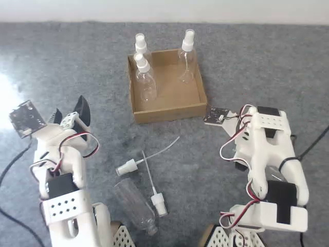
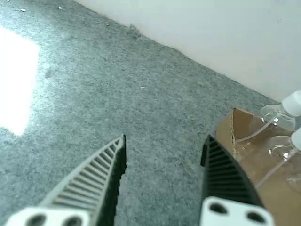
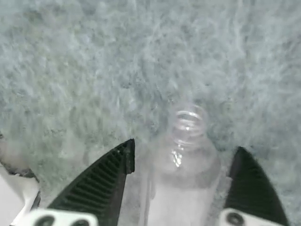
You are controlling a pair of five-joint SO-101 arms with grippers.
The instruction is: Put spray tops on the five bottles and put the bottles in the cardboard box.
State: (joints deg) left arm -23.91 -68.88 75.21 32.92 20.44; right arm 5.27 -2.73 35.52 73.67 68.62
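Has an open-necked bottle [image 3: 184,188] between the open fingers of the right gripper [image 3: 186,146]. Clear plastic, round body, threaded neck, no spray top on it. Holds the two ribbed fingers [image 3: 110,176] on both sides of the body, not yet pressing on it, a little wider apart than the bottle itself. Points the neck out past the fingertips, toward the grey carpet [image 3: 94,56].

Holds the left gripper [image 2: 165,137] wide open, with nothing between its fingers, only carpet under the gap.

Places the cardboard box [image 1: 167,112] ahead of the left fingertips and off to the side of the dark finger, well apart from it. Contains three topped bottles [image 1: 146,85], all clear, all upright, each with a white spray top: two close together at one corner, the third at the neighbouring corner.

Leaves a lying bottle [image 1: 134,203] on the carpet, clear and without a top, behind the left fingers and between the two arms, well apart from both pairs of fingers. Leaves also a first spray top [image 1: 127,168] near its upper end and a second spray top [image 1: 159,205] just beside its body, both white with a long thin tube.
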